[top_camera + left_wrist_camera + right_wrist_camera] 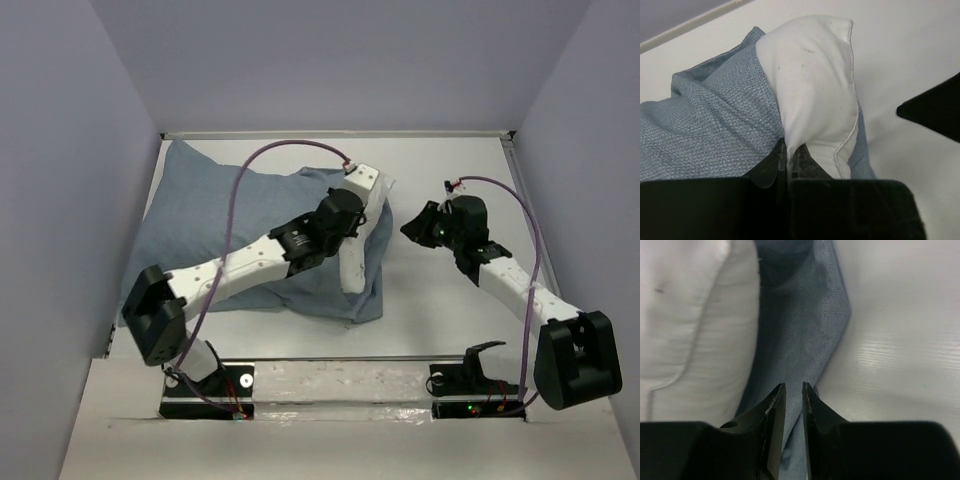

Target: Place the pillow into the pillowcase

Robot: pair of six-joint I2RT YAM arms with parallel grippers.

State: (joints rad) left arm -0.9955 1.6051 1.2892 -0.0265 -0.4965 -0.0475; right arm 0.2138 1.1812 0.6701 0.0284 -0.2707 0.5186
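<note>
White pillow (810, 85), mostly cased, protruded ahead of the left gripper (788, 152) clenching the pillow's fabric; right gripper (793, 390) slightly parted, empty.

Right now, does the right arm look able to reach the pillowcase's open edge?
Probably yes: the right gripper sits close beside the pillowcase edge with only bare table between, and the left arm lies across the pillowcase, not in that gap.

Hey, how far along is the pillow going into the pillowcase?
Done: the pillowcase covers most of the pillow. In hand: the left gripper is closed on the white end sticking out, beside the case's rim; the right gripper, jaws slightly apart, holds nothing. Left: pulling the rim over that end.
</note>
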